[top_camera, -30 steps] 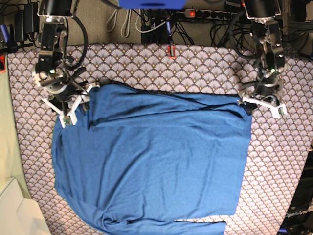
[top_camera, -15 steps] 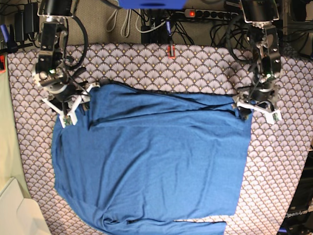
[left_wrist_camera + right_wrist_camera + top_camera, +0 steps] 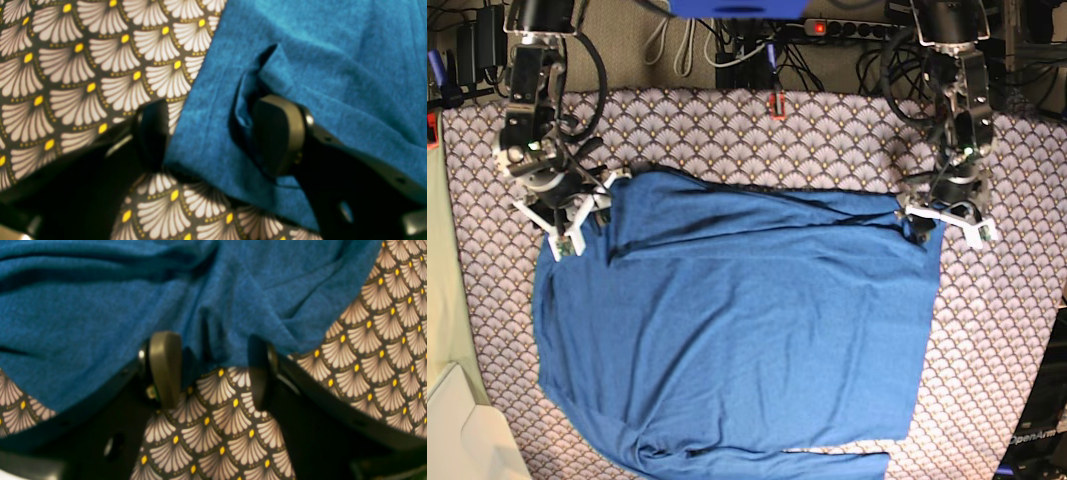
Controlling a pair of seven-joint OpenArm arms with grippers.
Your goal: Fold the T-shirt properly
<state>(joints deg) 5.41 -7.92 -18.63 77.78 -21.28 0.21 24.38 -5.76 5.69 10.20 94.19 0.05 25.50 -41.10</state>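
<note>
The blue T-shirt (image 3: 737,330) lies spread flat on the patterned tablecloth (image 3: 827,140), with a folded band along its far edge. In the base view, my left gripper (image 3: 935,222) is at the shirt's far right corner and my right gripper (image 3: 575,215) at its far left corner. In the left wrist view, the left gripper (image 3: 215,133) is open and straddles the T-shirt's (image 3: 333,50) edge, one finger on the cloth and one on a raised fold. In the right wrist view, the right gripper (image 3: 213,370) is open with the T-shirt's (image 3: 100,306) hem between its fingertips.
Cables and a power strip (image 3: 847,28) lie beyond the table's far edge, and a small red object (image 3: 777,104) sits on that edge. A pale box (image 3: 457,425) stands at the near left. The shirt's near hem runs past the frame's lower edge.
My left gripper has slid left along the far edge onto the shirt's right corner. The right arm and the shirt have not moved.
</note>
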